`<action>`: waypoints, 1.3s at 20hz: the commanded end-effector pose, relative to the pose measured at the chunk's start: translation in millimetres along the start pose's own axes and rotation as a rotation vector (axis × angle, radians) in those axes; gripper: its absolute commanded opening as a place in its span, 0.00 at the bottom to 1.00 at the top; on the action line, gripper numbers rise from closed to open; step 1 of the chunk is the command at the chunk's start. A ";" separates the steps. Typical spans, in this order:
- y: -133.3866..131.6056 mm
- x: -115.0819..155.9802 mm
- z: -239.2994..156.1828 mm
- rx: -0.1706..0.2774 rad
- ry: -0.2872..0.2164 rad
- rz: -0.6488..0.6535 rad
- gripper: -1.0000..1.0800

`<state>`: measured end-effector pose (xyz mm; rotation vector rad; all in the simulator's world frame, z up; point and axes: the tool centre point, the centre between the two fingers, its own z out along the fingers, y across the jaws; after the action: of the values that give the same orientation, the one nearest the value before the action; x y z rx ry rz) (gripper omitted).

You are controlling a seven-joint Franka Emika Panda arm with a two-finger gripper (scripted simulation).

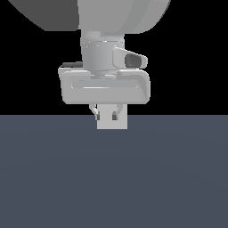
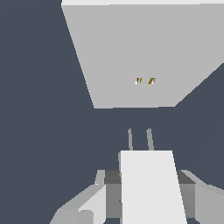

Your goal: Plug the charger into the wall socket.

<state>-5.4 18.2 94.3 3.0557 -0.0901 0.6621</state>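
In the wrist view my gripper (image 2: 148, 194) is shut on the charger (image 2: 151, 188), a pale block held between the two fingers (image 2: 103, 194). Its two thin prongs (image 2: 140, 139) point at the wall socket (image 2: 131, 52), a flat light-grey plate. The plate's two yellowish holes (image 2: 144, 81) lie ahead of the prongs, with a gap of dark floor between. In the exterior view my gripper (image 1: 105, 116) hangs just above the floor. A pale square patch (image 1: 121, 124) shows behind the fingertips; I cannot tell whether it is the charger or the plate.
A dark blue-grey floor (image 1: 114, 178) fills the lower half of the exterior view. The arm's large grey link (image 1: 120, 18) is above the hand. Nothing else shows.
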 end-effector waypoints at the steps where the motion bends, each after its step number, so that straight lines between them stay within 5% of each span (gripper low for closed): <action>1: 3.5 3.6 -1.2 0.004 -0.001 -0.008 0.00; 26: 9.2 30.5 7.4 0.012 -0.004 -0.018 0.00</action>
<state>19.2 7.6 100.0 3.0648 -0.0583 0.6573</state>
